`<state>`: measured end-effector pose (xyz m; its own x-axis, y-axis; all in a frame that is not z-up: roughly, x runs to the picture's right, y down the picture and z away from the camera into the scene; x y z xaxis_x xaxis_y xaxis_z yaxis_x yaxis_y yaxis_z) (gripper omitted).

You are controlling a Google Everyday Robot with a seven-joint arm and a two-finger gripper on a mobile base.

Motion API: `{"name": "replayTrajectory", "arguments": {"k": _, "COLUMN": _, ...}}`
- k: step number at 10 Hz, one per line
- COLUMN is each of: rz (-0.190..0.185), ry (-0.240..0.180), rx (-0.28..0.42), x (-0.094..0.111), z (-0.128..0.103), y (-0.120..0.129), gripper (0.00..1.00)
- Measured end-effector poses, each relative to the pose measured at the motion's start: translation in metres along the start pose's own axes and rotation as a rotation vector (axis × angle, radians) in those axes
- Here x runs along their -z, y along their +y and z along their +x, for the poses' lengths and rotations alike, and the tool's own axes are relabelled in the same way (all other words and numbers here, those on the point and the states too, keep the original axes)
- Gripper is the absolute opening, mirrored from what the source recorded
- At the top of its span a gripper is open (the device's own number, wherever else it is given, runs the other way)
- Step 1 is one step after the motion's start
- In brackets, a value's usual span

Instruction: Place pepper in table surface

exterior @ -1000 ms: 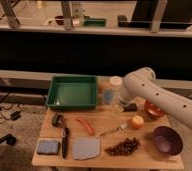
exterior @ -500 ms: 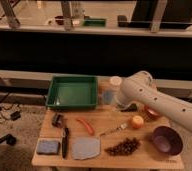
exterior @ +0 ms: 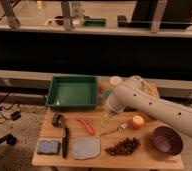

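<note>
Already the pepper [exterior: 85,125] lies free on the table surface [exterior: 149,155], near the gripper [exterior: 109,111] hovering to its right, open and empty, still approaching it, brushing nothing.

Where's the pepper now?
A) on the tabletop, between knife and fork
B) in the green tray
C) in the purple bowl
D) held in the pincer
A: the pepper lies flat on the table, in front of the tray; the pincer hangs open to its right, apart from it.
</note>
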<state>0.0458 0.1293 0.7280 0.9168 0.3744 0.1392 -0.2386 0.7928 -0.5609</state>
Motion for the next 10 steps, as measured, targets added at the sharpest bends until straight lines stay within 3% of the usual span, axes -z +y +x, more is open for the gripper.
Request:
{"name": "replayTrajectory", "arguments": {"k": 4, "rz": -0.022, "ry": 0.022, "rx": 0.041, "x": -0.03, "z": -0.014, "y": 0.024, "gripper": 0.8}}
{"name": "replayTrajectory", "arguments": {"k": 6, "rz": -0.015, "ry": 0.04, "rx": 0.041, "x": -0.051, "z": -0.016, "y": 0.021, "gripper": 0.8}}
{"name": "replayTrajectory", "arguments": {"k": 10, "rz": 0.011, "ry": 0.056, "rx": 0.013, "x": -0.07, "z": -0.022, "y": 0.012, "gripper": 0.8}}
